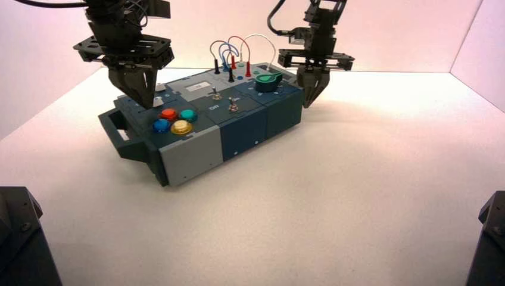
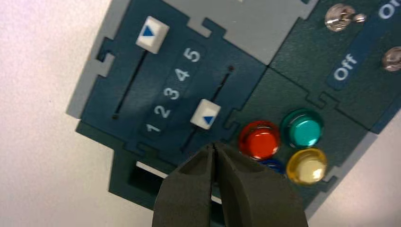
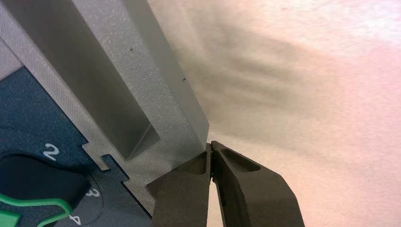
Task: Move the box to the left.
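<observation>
The dark-teal and grey box [image 1: 208,128] lies turned on the table, its handle [image 1: 119,134] at the near left end. On top are four round buttons [image 1: 174,120], a green knob [image 1: 268,80], two toggle switches [image 1: 223,100] and looping wires [image 1: 238,50]. My left gripper [image 1: 138,95] is shut and hovers over the box's left end, beside the sliders [image 2: 205,113] and the red button [image 2: 259,141]. My right gripper [image 1: 311,94] is shut at the box's far right end, its tips [image 3: 210,147] at the grey corner [image 3: 189,109].
White table [image 1: 357,179] with pale walls behind and at the right. Dark arm bases [image 1: 21,238] stand at both near corners. In the left wrist view one slider [image 2: 152,36] sits past 5, the other near 3.
</observation>
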{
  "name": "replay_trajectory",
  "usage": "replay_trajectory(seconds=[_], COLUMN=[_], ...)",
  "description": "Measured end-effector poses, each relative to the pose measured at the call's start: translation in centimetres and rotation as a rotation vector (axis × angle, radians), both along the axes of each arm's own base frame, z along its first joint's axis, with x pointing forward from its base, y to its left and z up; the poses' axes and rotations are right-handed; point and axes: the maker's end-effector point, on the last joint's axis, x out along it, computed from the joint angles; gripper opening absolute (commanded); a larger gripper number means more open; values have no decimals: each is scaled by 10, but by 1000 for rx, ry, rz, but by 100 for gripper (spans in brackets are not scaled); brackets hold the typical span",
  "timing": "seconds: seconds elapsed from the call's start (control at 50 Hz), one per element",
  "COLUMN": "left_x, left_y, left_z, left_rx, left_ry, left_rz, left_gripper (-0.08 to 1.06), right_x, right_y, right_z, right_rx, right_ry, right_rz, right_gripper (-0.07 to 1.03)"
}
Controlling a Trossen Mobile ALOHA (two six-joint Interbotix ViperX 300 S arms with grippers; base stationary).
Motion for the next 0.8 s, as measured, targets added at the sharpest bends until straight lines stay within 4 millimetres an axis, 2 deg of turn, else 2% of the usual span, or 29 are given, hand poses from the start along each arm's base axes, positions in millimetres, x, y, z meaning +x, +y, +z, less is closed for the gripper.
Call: replay_trajectory(seconds=[0.16, 0.38, 0.6, 0.66, 0.8], left_x=[0, 5, 11, 11, 13], left_y=[0, -2, -4, -5, -5], left_z=[9, 34, 57, 60, 69], left_rx=[-9, -29, -49, -50, -54], left_ry=[-21, -79, -131, -138, -156], left_rz=[1, -2, -7, -9, -16], left_gripper=[-3, -3, -3, -3, -3], right_x=[-1, 2, 11, 14, 15], right_y=[1, -1, -2, -5, -16], right_z=[0, 7, 39, 54, 74], right_rx=[-1, -28, -19, -13, -28], right_ry=[0, 6, -45, -64, -83], right_rz=[12, 40, 42, 33, 33], right_gripper=[-2, -2, -2, -2, -2])
